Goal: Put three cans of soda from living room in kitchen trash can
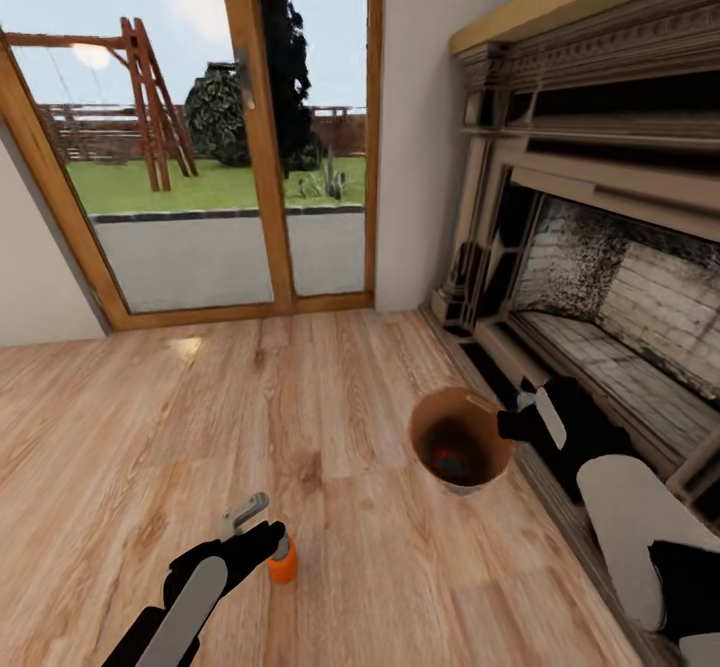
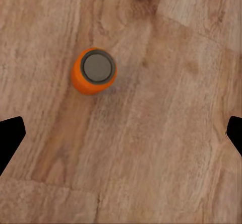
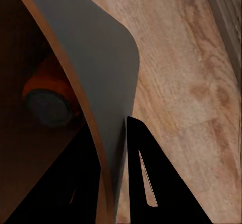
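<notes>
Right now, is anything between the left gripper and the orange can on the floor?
Nothing visible. The orange can stands upright on bare wood floor, with the open left gripper above it. The can sits off-center between the fingers.

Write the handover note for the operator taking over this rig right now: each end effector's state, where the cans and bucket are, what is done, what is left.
Left end effector: open, above the floor beside an upright orange can, not holding it.
Right end effector: shut on the bucket, fingers pinching its wall.
Bucket: in the living room, between the fireplace and the glass doors.
Done: an orange can is in the bucket; no third can is in view.
Left: grab the floor can, drop it in, carry the bucket to the kitchen.
</notes>
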`<state>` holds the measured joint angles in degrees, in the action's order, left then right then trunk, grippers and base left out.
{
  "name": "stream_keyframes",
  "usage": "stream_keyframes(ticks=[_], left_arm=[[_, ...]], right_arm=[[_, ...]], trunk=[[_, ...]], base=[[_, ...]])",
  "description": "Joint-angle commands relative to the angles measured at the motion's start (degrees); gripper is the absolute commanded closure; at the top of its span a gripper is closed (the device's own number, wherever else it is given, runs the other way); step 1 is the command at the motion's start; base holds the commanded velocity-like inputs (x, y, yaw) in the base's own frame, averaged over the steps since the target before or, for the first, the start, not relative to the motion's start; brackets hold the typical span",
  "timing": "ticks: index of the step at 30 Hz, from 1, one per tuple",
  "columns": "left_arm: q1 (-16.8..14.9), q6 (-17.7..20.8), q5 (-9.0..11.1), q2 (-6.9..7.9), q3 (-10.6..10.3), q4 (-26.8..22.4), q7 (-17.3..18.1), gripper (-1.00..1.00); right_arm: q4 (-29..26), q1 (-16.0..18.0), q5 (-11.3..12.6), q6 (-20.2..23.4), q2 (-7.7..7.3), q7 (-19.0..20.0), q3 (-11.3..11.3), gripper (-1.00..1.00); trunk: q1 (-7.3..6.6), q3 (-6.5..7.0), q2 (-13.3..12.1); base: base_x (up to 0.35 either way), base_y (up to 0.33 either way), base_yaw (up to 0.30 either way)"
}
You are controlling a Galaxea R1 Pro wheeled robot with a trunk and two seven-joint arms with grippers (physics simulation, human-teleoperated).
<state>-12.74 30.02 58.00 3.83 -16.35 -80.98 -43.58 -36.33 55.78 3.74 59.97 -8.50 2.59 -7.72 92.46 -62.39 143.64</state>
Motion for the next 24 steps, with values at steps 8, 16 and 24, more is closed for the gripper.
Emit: stream_keyframes(ticks=[8, 16, 24], left_arm=[[-1.59, -3.04, -4.55, -2.71, 0.14, 7.16, 0.08, -1.00], [-1.84, -3.21, -5.33, -2.85, 0.18, 7.58, -0.24, -1.00], [-3.58, -1.93, -5.16, -4.83, 0.19, 10.66, -0.24, -1.00]], right_arm=[[-2.66, 0.61, 0.51, 0.03, 7.54, -15.45, -13.78, 1.00], [-3.20, 0.32, 0.55, 0.03, 10.09, -17.89, -21.42, 1.00], [-3.28, 0.32, 0.60, 0.03, 9.98, -17.93, -22.96, 1.00]], trunk=[[0.00, -0.01, 0.00], [0.00, -0.01, 0.00], [0.00, -0.01, 0.00]], base=[[0.106, -0.091, 0.000], [0.249, 0.140, 0.000], [0.143, 0.095, 0.000]])
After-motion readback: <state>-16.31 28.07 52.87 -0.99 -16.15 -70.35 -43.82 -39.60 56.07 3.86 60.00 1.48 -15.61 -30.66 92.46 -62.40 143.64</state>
